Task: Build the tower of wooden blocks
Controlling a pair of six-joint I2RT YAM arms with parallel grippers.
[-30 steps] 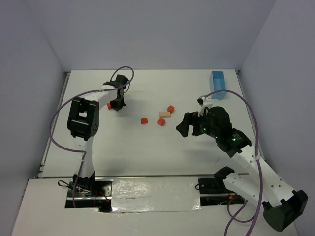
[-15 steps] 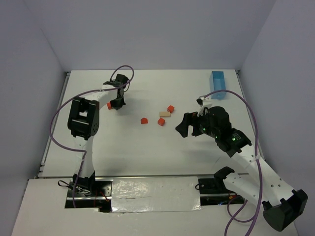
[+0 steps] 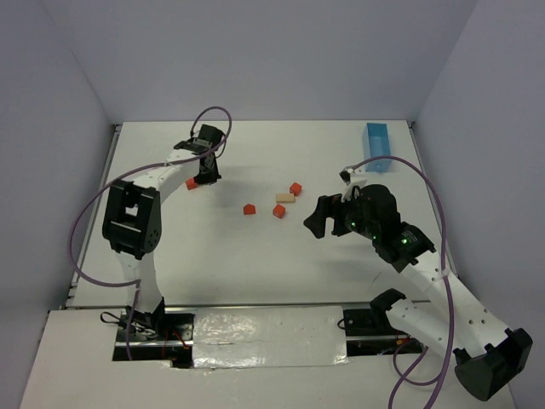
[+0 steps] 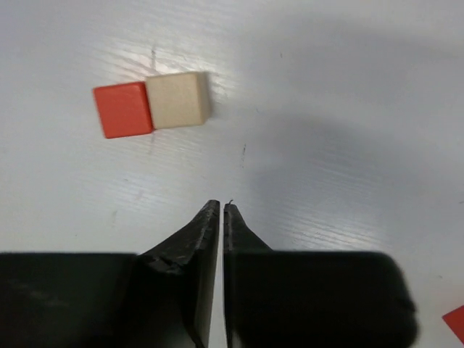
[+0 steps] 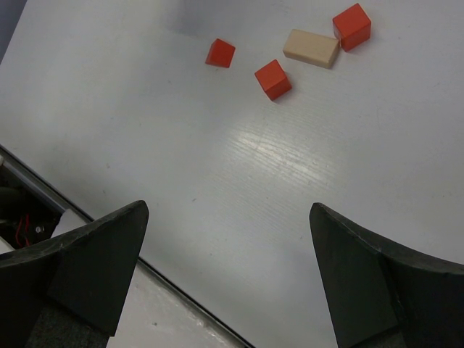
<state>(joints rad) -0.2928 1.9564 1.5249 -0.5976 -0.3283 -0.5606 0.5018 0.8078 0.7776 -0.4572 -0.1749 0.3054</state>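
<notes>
A red cube and a tan cube sit touching side by side on the table. My left gripper is shut and empty, a little short of them. In the top view the left gripper is beside that red cube, and the tan cube is hidden. Three red blocks and a tan bar lie mid-table. My right gripper is open and empty, above the table, near side of them. It shows in the top view right of the group.
A light-blue tray stands at the back right. Grey walls close the table on three sides. The table's near edge and a foil-covered strip lie by the arm bases. A red corner shows at the left wrist view's lower right.
The left arm's elbow has swung left and the left gripper has drawn slightly back from the red cube. The right arm and the blocks have not moved.
</notes>
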